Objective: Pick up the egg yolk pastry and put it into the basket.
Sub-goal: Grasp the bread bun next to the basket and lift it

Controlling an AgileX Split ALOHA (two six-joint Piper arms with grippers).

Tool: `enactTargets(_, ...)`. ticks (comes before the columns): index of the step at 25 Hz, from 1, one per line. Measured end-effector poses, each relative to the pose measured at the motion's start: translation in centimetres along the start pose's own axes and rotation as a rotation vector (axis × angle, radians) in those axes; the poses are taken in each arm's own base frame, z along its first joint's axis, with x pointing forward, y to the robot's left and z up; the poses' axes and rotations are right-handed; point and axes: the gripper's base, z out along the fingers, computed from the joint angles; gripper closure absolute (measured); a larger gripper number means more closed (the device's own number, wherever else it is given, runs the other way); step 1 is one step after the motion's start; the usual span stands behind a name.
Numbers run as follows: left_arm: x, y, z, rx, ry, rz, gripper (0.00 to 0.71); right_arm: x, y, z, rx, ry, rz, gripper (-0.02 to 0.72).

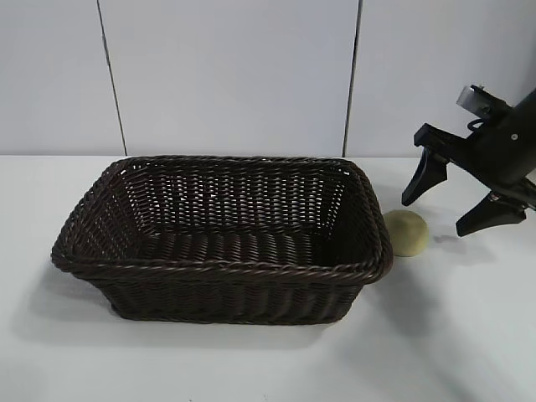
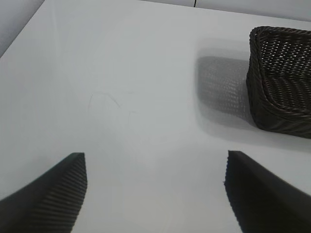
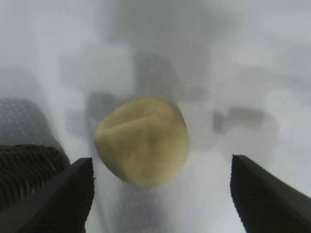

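Note:
The egg yolk pastry, a small pale yellow ball, rests on the white table just right of the basket, a large dark brown wicker one. My right gripper hangs open a little above and to the right of the pastry, pointing at it. In the right wrist view the pastry lies just ahead of the open right gripper, not between the fingers. The left gripper is open over bare table, with a basket corner farther off; the exterior view does not show that arm.
The basket has nothing in it. Its right rim stands close beside the pastry. White table stretches in front of and to the right of the pastry. A pale panelled wall runs behind.

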Motion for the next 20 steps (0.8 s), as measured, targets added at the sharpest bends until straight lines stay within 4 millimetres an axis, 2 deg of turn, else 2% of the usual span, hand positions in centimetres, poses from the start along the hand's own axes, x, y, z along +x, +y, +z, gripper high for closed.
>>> enactTargets(10, 0.0, 0.0, 0.0, 0.001, 0.000, 0.000, 0.139, 0.7, 2.9, 2.0, -0.014, -0.018, -0.064, 0.147)
enactTargets(17, 0.0, 0.0, 0.0, 0.001, 0.000, 0.000, 0.139, 0.9, 2.5, 2.1, 0.041, -0.008, -0.045, 0.155)
enactTargets(20, 0.0, 0.0, 0.0, 0.001, 0.000, 0.000, 0.139, 0.9, 2.2, 2.1, 0.075, 0.002, -0.039, 0.228)
